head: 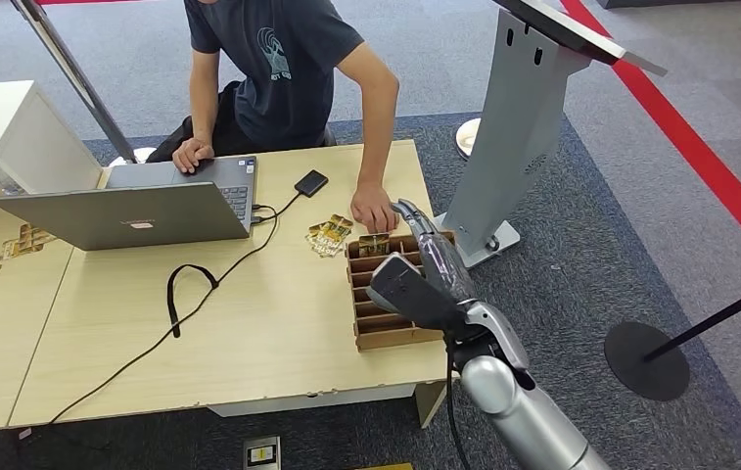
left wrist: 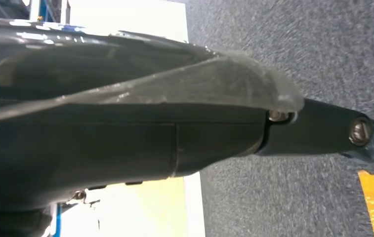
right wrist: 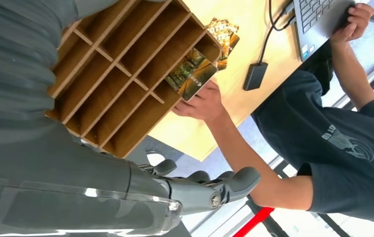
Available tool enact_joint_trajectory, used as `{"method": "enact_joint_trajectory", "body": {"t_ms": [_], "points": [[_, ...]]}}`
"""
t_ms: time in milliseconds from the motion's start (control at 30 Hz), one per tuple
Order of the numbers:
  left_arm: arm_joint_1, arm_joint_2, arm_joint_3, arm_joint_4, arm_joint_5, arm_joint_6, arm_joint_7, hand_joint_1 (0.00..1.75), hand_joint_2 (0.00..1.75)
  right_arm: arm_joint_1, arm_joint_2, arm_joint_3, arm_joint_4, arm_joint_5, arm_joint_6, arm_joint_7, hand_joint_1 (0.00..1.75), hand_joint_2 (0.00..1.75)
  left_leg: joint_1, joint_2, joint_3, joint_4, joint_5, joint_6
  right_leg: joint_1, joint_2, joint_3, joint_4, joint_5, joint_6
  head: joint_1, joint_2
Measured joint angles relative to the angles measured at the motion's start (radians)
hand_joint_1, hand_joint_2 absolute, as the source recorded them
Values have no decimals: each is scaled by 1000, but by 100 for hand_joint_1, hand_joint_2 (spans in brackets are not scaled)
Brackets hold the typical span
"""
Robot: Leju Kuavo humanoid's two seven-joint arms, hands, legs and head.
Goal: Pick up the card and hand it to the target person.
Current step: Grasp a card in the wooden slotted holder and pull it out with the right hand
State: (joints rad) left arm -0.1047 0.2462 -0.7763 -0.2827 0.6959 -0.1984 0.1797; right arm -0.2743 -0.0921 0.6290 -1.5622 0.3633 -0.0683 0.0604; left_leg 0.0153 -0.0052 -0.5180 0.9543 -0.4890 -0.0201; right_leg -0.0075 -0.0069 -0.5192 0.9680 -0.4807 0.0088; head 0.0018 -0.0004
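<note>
The green-and-gold printed card (right wrist: 190, 74) stands in the brown slotted cardboard tray (head: 371, 311), under the person's hand (head: 374, 211); the right hand (head: 423, 274) hovers above, fingers (right wrist: 224, 185) released, nothing picked up yet.

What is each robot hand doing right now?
Left hand: open; whether it holds anything or is moving cannot be told.
Right hand: open, holding nothing, above the wooden box.

Patterned card (right wrist: 190, 74) stands tilted in tray's (right wrist: 125, 44) end compartment.
</note>
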Motion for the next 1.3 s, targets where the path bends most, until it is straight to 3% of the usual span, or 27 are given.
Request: {"method": "enact_joint_trajectory", "body": {"t_ms": [400,1000,1200,1300], "points": [[0,-17,8,0,53,18,28,0,0,-112,82,76,158,220,-66,35,0,175,0,0,0,0,0,0,0,0,0,0,0,0,0,0],[3,-32,34,0,58,11,45,0,0,-218,149,155,360,303,-89,69,0,175,0,0,0,0,0,0,0,0,0,0,0,0,0,0],[4,-32,34,0,45,1,48,0,0,-222,145,159,406,339,-134,125,26,175,0,0,0,0,0,0,0,0,0,0,0,0,0,0],[5,-32,34,0,43,1,48,0,0,-222,142,158,422,353,-154,142,49,175,0,0,0,0,0,0,0,0,-1,0,0,0,0,0]]}}
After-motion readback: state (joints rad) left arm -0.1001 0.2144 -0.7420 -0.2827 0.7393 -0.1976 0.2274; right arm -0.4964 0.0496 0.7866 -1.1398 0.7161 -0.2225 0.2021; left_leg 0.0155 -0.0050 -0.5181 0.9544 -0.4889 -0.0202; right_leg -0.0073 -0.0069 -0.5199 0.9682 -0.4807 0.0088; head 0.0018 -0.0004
